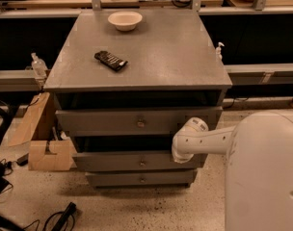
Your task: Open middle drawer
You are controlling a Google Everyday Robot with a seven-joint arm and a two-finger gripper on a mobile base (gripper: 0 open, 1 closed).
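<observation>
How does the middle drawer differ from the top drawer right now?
The top drawer has the taller front; the middle drawer is shallower. The gripper is at the middle drawer's right end, well off its knob and below the top drawer's front. Both are matte grey with a small round knob at centre.
</observation>
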